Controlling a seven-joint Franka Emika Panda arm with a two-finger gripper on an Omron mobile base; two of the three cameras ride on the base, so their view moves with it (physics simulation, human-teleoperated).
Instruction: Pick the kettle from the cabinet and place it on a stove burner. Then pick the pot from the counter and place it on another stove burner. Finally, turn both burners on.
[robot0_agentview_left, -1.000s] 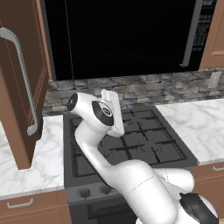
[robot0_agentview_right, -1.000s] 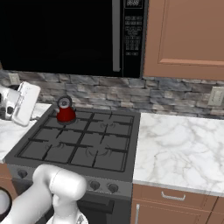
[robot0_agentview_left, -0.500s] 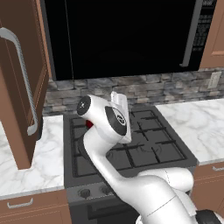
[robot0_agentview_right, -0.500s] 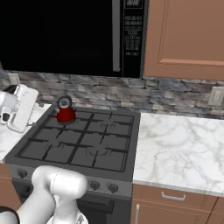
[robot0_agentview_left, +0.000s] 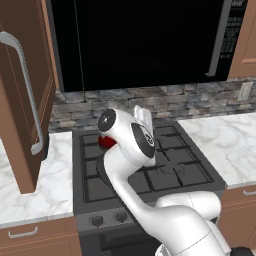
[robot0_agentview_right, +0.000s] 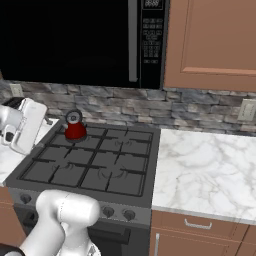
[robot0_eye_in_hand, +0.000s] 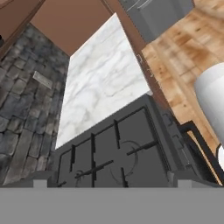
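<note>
Right base view showed the kettle (robot0_agentview_right: 75, 127) upright on the back left burner (robot0_agentview_right: 80, 136) of the stove (robot0_agentview_right: 95, 170), near the stone backsplash (robot0_agentview_right: 125, 107), with nothing holding it. Left of the stove's left edge hung the white hand of the arm (robot0_agentview_right: 22, 125), apart from the kettle. In the left base view the arm's wrist was over the stove and hid most of the kettle, of which a red patch (robot0_agentview_left: 106, 142) showed at the back left of the stove. The cabinet door (robot0_agentview_left: 22, 95) stood open at the left, its silver handle facing the stove. White marble counter (robot0_agentview_right: 205, 170) lay on both sides of the stove, and a black microwave (robot0_agentview_right: 80, 40) hung above it. A row of knobs (robot0_agentview_right: 117, 213) ran along the stove's front edge. The hand view looked across two grated burners (robot0_eye_in_hand: 118, 153) toward the right stretch of counter (robot0_eye_in_hand: 105, 78) and the backsplash (robot0_eye_in_hand: 26, 87), with wood floor (robot0_eye_in_hand: 183, 61) along one side. The gripper's tips (robot0_eye_in_hand: 111, 178) barely showed at that view's bottom edge, set far apart at either side, so the jaws stood wide with nothing between them.
</note>
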